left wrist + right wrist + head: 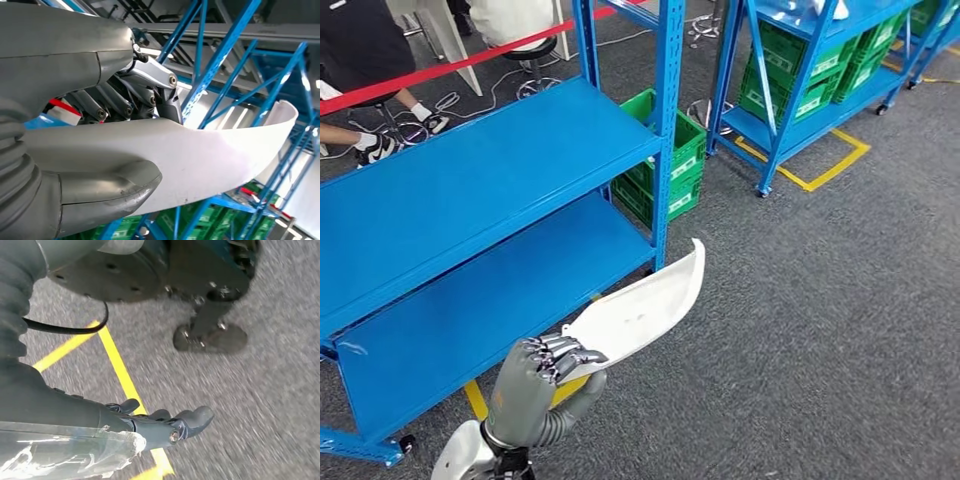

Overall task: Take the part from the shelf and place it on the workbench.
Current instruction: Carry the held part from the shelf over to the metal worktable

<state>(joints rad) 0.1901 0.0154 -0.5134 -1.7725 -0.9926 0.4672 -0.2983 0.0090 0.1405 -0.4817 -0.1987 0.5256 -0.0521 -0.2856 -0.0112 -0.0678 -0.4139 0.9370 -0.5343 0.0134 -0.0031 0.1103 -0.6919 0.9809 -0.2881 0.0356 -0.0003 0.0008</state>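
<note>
The left robot hand (pixel 539 385) grips the white part (pixel 641 310) near the blue shelf (pixel 471 170); the right robot hand (pixel 166 427) hangs seemingly empty, fingers outstretched.

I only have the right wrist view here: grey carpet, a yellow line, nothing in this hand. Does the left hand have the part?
Observer: Yes. The left hand grips the white part at one end, fingers on top and thumb underneath.
Operator: Is it off the shelf?
Observer: Yes, the part hangs over the carpet, in front of the blue shelf, touching neither.
Operator: Anything left on that shelf?
Observer: The two blue levels I see carry nothing; green crates sit behind the shelf post.
Operator: Workbench in sight?
Observer: None that I can make out, just another blue rack with green crates.
</note>
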